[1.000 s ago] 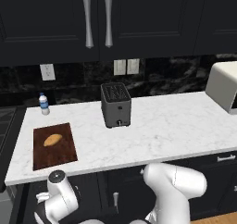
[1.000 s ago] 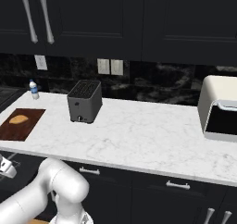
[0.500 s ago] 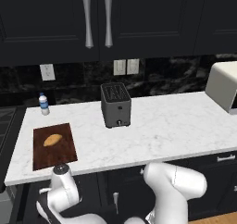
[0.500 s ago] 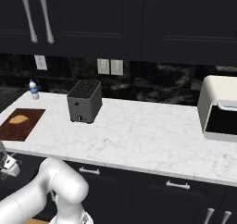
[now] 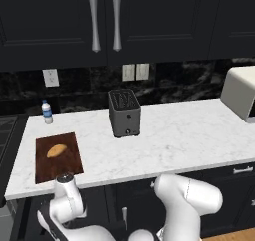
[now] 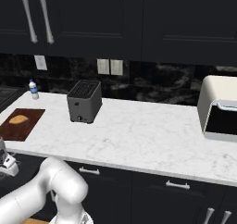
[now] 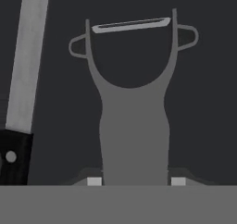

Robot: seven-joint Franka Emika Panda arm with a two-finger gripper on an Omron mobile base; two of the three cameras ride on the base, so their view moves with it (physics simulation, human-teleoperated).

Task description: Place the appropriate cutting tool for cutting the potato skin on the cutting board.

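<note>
In the hand view the grey metal peeler (image 7: 133,126) lies on a dark surface, forked head and blade pointing up, handle running down between my fingertips (image 7: 94,181). My gripper (image 7: 136,181) has one tip against each side of the handle, shut on it. The hand (image 6: 6,164) hangs below the counter's front edge at the far left. On the counter's left end lies the reddish-brown cutting board (image 5: 60,166) (image 6: 13,131), and the golden-tan potato (image 5: 56,150) (image 6: 18,119) rests on it.
A long knife (image 7: 27,61) with a black handle lies just left of the peeler. On the marble counter (image 5: 179,135) stand a dark toaster (image 5: 124,113) (image 6: 84,100), a small water bottle (image 5: 47,111) (image 6: 33,89) and a white appliance (image 6: 220,108) at the right end.
The wrist below the counter edge has shifted slightly upward in the left base view. Nothing on the counter has moved.
</note>
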